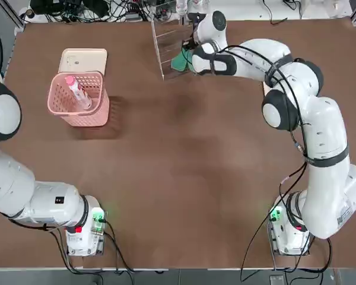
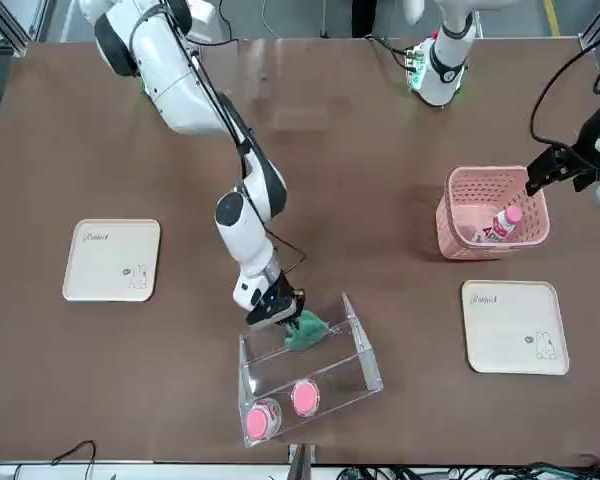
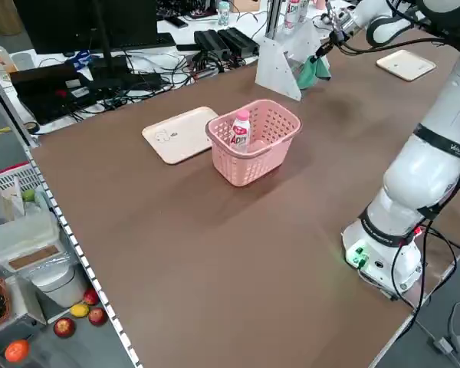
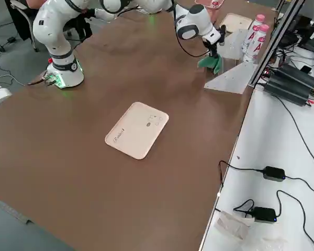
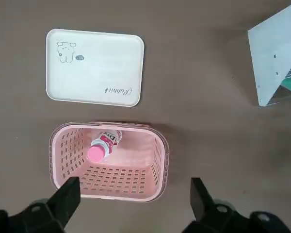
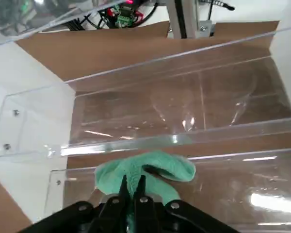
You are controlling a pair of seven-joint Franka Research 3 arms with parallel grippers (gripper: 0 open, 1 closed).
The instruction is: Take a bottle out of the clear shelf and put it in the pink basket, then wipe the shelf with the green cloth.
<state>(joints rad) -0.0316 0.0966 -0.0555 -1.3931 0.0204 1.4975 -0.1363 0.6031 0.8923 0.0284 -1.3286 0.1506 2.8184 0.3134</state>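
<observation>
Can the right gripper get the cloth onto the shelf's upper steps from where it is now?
Probably yes. The right gripper is shut on the green cloth at the clear shelf's lower step, and the next step looks bare. The two bottles stand on the top step.

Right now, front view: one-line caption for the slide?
Right gripper presses the green cloth onto the clear shelf; the bottle lies in the pink basket.

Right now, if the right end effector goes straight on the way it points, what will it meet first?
Probably a step of the clear acrylic stepped shelf: the right end effector, shut on the teal-green fabric cloth, points into it. Depth is unclear.
</observation>
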